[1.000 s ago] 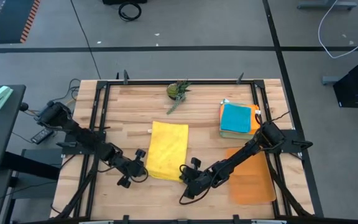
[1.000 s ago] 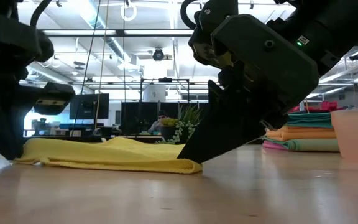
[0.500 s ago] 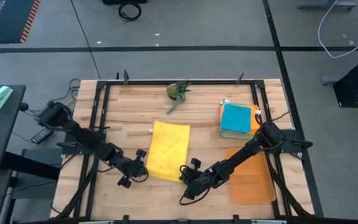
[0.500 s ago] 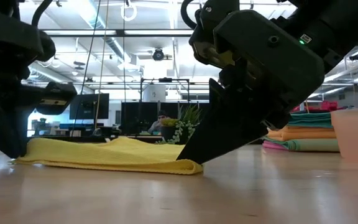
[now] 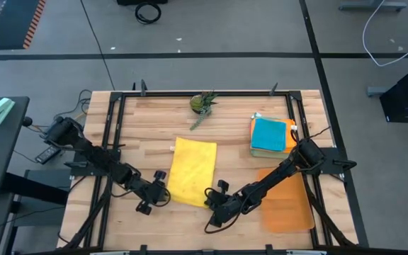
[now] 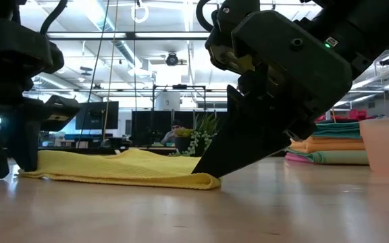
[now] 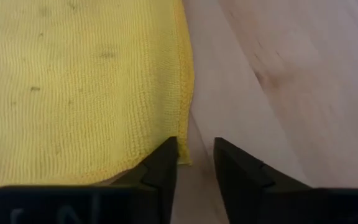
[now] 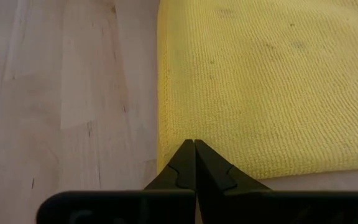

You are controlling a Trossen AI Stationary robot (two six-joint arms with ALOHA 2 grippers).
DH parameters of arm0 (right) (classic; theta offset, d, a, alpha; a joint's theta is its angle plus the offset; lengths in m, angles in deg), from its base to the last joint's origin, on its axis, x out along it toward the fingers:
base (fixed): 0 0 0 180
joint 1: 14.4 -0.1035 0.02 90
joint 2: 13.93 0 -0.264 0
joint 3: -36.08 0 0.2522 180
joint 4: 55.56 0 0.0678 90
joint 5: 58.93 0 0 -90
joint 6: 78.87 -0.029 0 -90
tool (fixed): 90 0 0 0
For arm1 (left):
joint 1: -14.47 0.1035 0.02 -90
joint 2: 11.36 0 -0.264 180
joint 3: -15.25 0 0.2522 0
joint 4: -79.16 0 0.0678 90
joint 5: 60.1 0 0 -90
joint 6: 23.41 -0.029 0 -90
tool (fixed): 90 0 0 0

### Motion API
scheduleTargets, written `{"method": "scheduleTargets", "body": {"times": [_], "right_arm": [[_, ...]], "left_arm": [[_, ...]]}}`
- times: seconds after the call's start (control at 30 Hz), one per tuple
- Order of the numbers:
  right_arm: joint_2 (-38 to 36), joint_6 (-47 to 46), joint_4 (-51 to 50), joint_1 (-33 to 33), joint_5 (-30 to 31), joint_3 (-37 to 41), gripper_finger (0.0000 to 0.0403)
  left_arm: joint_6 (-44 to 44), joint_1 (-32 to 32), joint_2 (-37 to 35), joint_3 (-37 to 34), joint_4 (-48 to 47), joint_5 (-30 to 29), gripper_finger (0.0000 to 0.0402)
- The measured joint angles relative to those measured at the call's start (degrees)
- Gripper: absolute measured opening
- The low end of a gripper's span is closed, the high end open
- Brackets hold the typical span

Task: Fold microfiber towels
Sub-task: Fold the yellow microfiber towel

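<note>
A yellow towel (image 5: 192, 170) lies flat on the wooden table, folded double, its edges toward the near side. My left gripper (image 7: 194, 155) stands open at the towel's near left corner (image 7: 184, 158). One finger (image 7: 164, 163) is over that corner and the other is over bare wood; I cannot tell whether either touches the cloth. My right gripper (image 8: 194, 144) is shut at the towel's near right corner (image 6: 211, 179). My right gripper has its shut fingertips on the towel close to its near right corner (image 8: 166, 163), slanting down from the table's near right. The fingers themselves hide how many layers lie between them. The towel lies flat and slack on the table.
A stack of folded towels (image 5: 269, 136), teal on top, sits at the far right. A translucent orange mat (image 5: 289, 202) lies at the near right under my right arm. A small green plant (image 5: 204, 103) stands at the far edge. Bare wood surrounds the yellow towel.
My left gripper has opened and let go of the towel's near left corner, staying where it was. The towel has not moved, and my right gripper has kept shut.
</note>
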Motion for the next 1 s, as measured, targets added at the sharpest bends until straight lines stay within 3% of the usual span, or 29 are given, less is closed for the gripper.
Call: {"method": "scheduleTargets", "body": {"times": [0.2, 0.33, 0.47, 0.67, 0.83, 1.0], "right_arm": [[0.0, -0.4, 0.1, 0.0, -0.3, 0.0, 0.0003], [0.0, -0.4, 0.5, 0.0, -2.6, -0.1, 0.0003], [0.0, 2.9, 0.0, -0.1, -4.1, -1.3, 0.0009], [0.2, 15.3, -0.4, -1.7, -4.3, -5.3, 0.0076], [0.1, 16.2, -3.0, -2.7, -2.6, -8.6, 0.0145], [0.1, 14.9, -3.2, -3.1, -2.4, -7.7, 0.0172]], "left_arm": [[4.6, 1.3, 0.0, 0.0, -0.9, 2.8, 0.0147], [9.5, 1.9, 0.0, 0.0, -0.6, 11.2, 0.0141], [12.3, 1.0, 0.0, 0.0, 0.0, 12.3, 0.0124], [14.1, -0.6, 0.0, -0.1, 1.2, 12.9, 0.0113], [14.2, -0.8, 0.1, -0.1, 1.3, 12.9, 0.0116], [14.2, -0.8, 0.1, -0.1, 1.4, 12.9, 0.0121]]}}
